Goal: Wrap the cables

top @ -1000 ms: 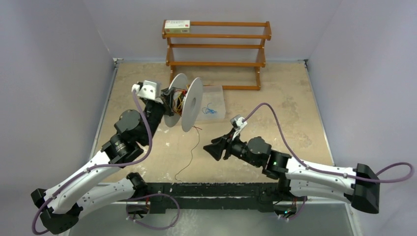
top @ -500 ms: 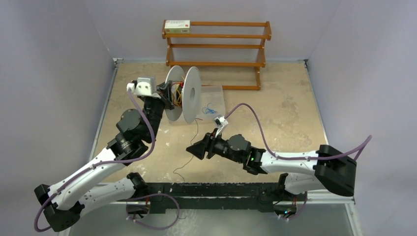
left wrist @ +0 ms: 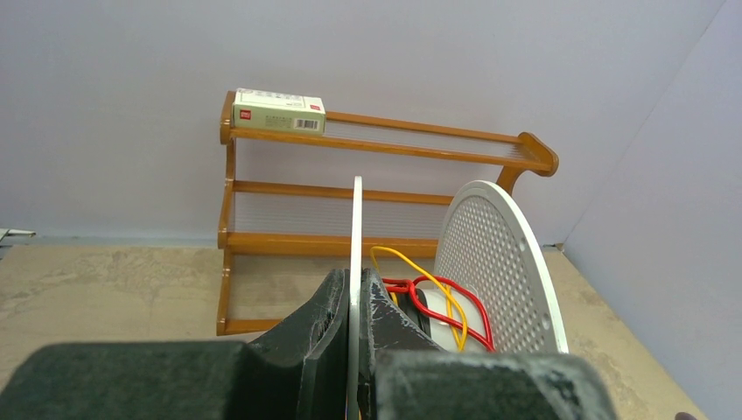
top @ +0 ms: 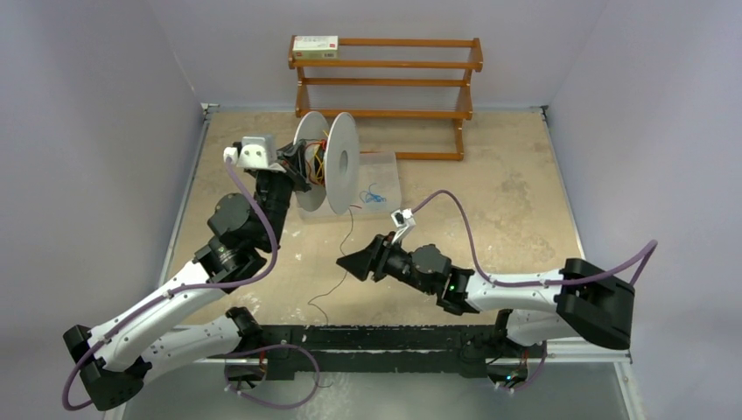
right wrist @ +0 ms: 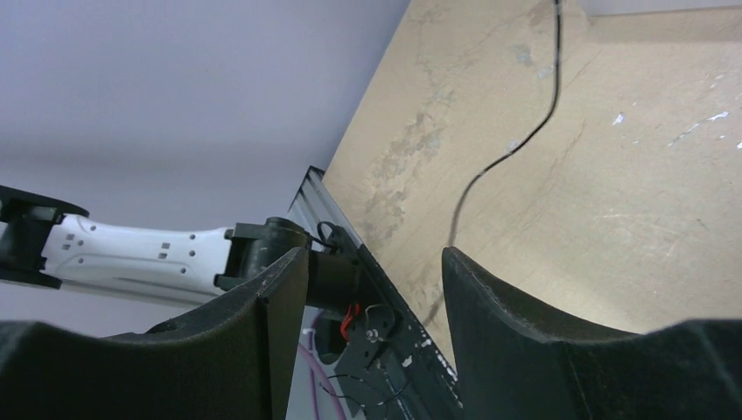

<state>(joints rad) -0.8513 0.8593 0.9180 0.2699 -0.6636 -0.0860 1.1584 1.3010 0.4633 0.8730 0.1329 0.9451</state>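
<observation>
Over the table [top: 490, 210], the left gripper [left wrist: 354, 293] clamps the spool [top: 328, 171] by one flange, holding it upright for winding (red cables [left wrist: 437, 302] loop its hub); the right gripper [right wrist: 376, 262], spread wide, hovers beside the trailing black cable [right wrist: 512, 150].

The black cable [right wrist: 510, 151] runs off the right wrist view's top edge.

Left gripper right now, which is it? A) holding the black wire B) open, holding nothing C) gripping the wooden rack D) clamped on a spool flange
D: the left wrist view shows the left gripper closed on the thin edge of one flange of the spool; the black wire is not in it.
</observation>
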